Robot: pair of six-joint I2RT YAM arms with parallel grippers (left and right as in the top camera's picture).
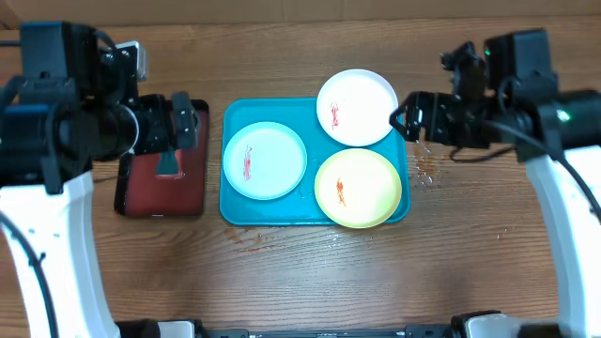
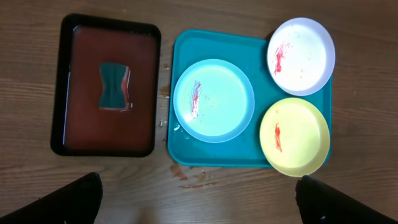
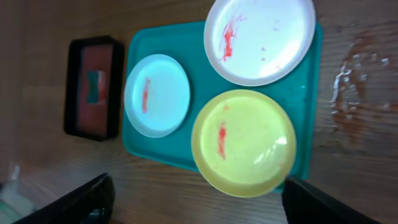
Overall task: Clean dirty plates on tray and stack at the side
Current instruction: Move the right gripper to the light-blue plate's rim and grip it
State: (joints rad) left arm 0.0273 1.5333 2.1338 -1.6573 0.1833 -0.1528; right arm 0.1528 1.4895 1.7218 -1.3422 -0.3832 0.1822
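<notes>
The turquoise tray (image 1: 230, 202) holds three plates, each with a red smear. A light blue plate (image 1: 266, 160) is on the left, a white plate (image 1: 357, 106) hangs over the far right corner, and a yellow-green plate (image 1: 358, 188) lies at the near right. My left gripper (image 1: 192, 122) hovers open above the black tray, left of the turquoise one. My right gripper (image 1: 402, 122) stands open just right of the white plate, holding nothing. The left wrist view shows the tray (image 2: 211, 46) and all three plates from above. The yellow-green plate (image 3: 242, 142) fills the right wrist view's centre.
A black tray with a dark red inside (image 1: 161, 188) sits left of the turquoise tray and carries a small sponge (image 2: 114, 86). Wet reddish stains mark the wood right of the tray (image 1: 427, 169) and along its near edge (image 2: 186, 173).
</notes>
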